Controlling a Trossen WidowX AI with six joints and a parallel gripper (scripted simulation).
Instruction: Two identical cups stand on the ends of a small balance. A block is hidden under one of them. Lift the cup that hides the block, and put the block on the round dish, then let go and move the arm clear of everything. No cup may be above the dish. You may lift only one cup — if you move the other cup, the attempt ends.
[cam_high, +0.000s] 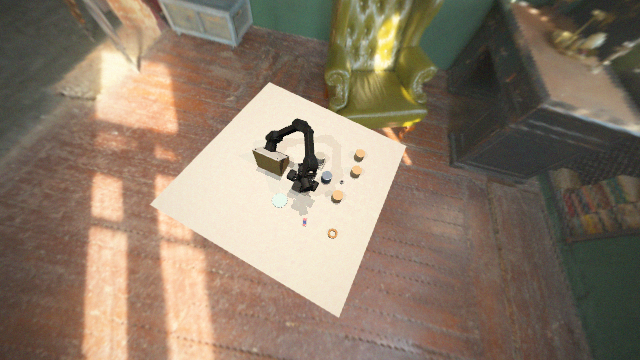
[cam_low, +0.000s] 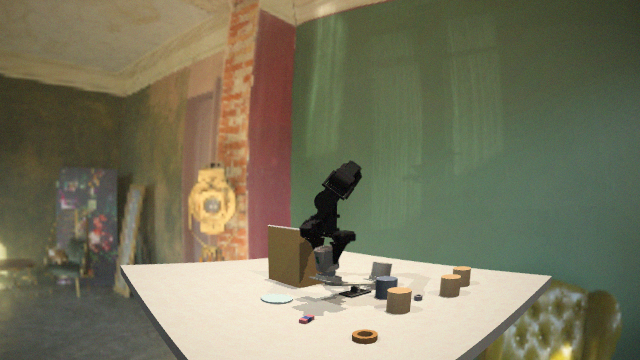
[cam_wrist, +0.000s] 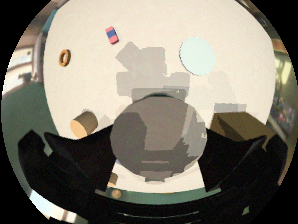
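Observation:
My gripper (cam_high: 303, 187) (cam_low: 326, 256) (cam_wrist: 157, 123) is shut on a grey cup (cam_low: 325, 261) (cam_wrist: 158, 127), with a finger on either side. The held cup is just above one end of the balance (cam_low: 354, 292), which tilts down toward its other end. The other grey cup (cam_high: 320, 158) (cam_low: 381, 270) stands on that lower end, leaning with it. The pale round dish (cam_high: 279, 200) (cam_low: 276, 298) (cam_wrist: 197, 56) lies flat near the held cup, with no cup above it. Whether a block is under the held cup I cannot tell.
A tall brown box (cam_high: 270, 162) (cam_low: 284, 255) (cam_wrist: 235, 127) stands beside the arm. A navy cylinder (cam_high: 326, 177) (cam_low: 386, 288) and tan cylinders (cam_high: 337, 196) (cam_low: 399, 300) (cam_wrist: 84, 125) stand beyond the balance. A red-and-blue piece (cam_high: 304, 222) (cam_low: 306, 319) (cam_wrist: 112, 35) and an orange ring (cam_low: 364, 341) lie farther out.

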